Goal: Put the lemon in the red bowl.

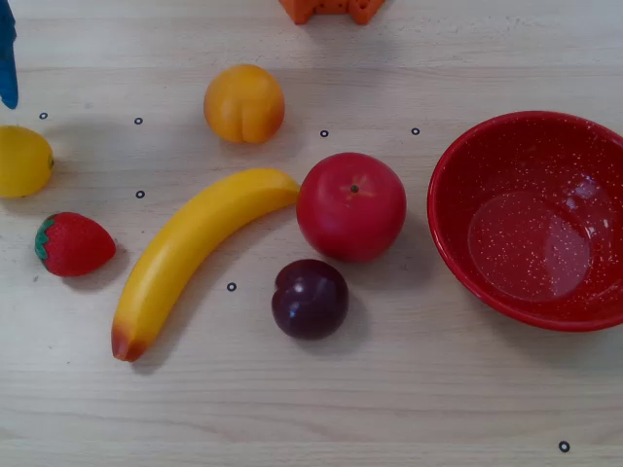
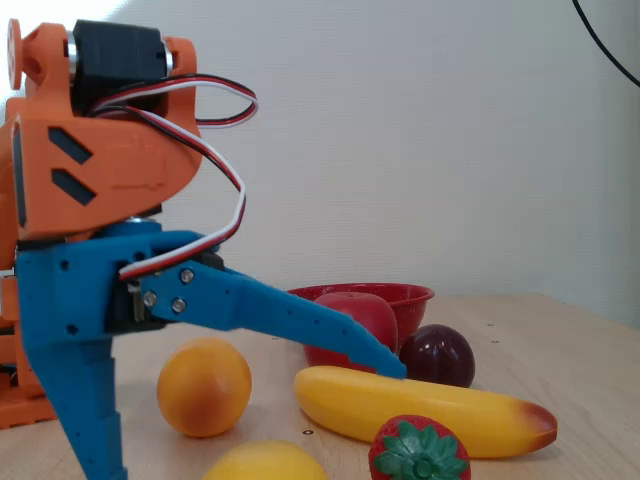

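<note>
The yellow lemon [image 1: 21,161] lies at the far left edge of the overhead view, partly cut off; in the fixed view the lemon [image 2: 263,463] shows at the bottom edge. The speckled red bowl [image 1: 450,219] stands at the right, empty; its rim [image 2: 405,292] shows behind the apple in the fixed view. My blue gripper [image 2: 250,425] is wide open low over the table, one finger [image 2: 85,420] pointing down on the left, the other [image 2: 300,322] reaching right toward the banana. Overhead, only a blue fingertip [image 1: 8,63] shows, just above the lemon.
An orange peach [image 1: 243,102], a banana [image 1: 190,253], a red apple [image 1: 350,206], a dark plum [image 1: 310,298] and a strawberry [image 1: 73,244] lie between lemon and bowl. The orange arm base [image 1: 331,9] sits at the top edge.
</note>
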Robot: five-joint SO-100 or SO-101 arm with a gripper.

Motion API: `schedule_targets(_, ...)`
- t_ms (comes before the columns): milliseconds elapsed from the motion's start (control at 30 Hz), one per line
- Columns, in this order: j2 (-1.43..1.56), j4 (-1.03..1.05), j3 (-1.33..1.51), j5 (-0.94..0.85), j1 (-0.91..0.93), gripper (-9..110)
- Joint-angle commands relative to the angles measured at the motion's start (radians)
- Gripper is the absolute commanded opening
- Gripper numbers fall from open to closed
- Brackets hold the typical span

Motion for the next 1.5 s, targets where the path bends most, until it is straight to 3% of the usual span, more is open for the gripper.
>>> schedule_targets(0, 0.054, -0.029, -0.032, -0.029, 0.048, 65)
schedule_targets(1467, -0.037, -0.163, 0.028, -0.061, 0.075, 63)
